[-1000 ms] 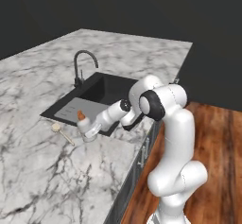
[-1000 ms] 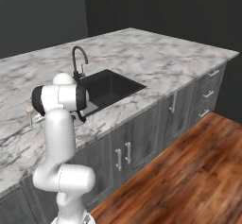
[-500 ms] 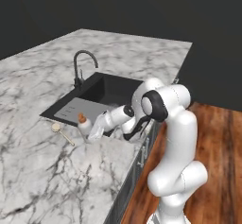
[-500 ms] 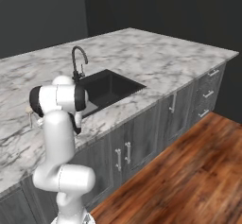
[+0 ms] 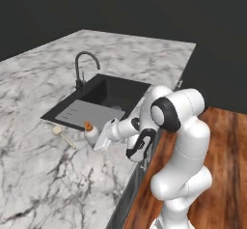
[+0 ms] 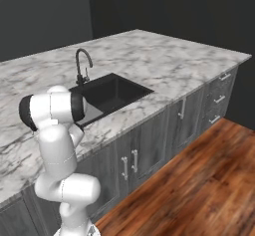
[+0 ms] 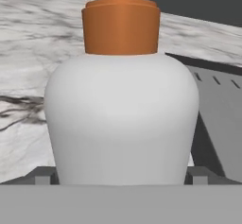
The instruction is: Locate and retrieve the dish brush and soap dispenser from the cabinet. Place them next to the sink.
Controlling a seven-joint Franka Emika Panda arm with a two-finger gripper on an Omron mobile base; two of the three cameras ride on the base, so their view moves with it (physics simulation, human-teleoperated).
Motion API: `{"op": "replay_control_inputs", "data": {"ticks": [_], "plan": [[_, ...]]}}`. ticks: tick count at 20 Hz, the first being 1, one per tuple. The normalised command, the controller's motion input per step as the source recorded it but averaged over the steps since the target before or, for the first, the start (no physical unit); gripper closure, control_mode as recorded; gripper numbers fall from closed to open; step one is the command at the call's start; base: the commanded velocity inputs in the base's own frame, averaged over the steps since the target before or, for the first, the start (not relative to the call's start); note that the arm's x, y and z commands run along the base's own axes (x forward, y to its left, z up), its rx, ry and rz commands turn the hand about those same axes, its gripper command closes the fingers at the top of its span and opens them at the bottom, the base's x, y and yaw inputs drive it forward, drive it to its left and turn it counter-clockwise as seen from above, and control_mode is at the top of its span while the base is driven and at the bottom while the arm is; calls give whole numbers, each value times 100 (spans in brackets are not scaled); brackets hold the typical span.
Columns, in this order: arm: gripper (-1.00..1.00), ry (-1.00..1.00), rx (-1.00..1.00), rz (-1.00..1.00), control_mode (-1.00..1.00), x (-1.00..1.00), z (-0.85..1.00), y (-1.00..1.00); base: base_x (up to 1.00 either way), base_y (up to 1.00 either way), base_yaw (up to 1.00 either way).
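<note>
soap bottle point(image 7: 122, 119): white rounded body, orange pump collar and stem, held in the gripper over the marble surface point(image 5: 43, 184) just beside the sink's point(image 5: 103, 97) grey draining section, at its near corner. probably light, rigid plastic with a smooth, likely slippery skin; the body widens at the shoulder and narrows toward the base, so a hold across the widest part of the belly, below the collar, looks safest; the pump top is narrow and may be loose, a poor place to grip. top-heavy enough to tip if nudged high. fingers point(image 7: 43, 176): spread wide, one either side of the bottle's base, the bottle sitting between them; they are closed on its sides and hold it. gripper point(image 5: 102, 141) is low and close against the bottle in the left base view. brush point(image 5: 62, 135): pale round head, thin wooden handle, lying flat on the surface just left of the bottle, near the sink edge; light and stiff by the look of it, best taken by the handle near the head. labels, brands, writing: none visible on the bottle or brush.
</note>
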Motion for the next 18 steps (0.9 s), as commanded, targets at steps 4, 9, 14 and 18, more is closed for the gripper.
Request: {"op": "replay_control_inputs", "data": {"ticks": [4,9,14,18], "plan": [[100,-7,22,14,-100,-8,-63,-22,0,0,0],[-100,-6,21,13,-100,-9,-61,-1,0,0,0],[-100,-10,15,14,-100,-15,-34,0,0,0,0],[-100,-17,29,14,-100,-6,23,-2,0,0,0]]}}
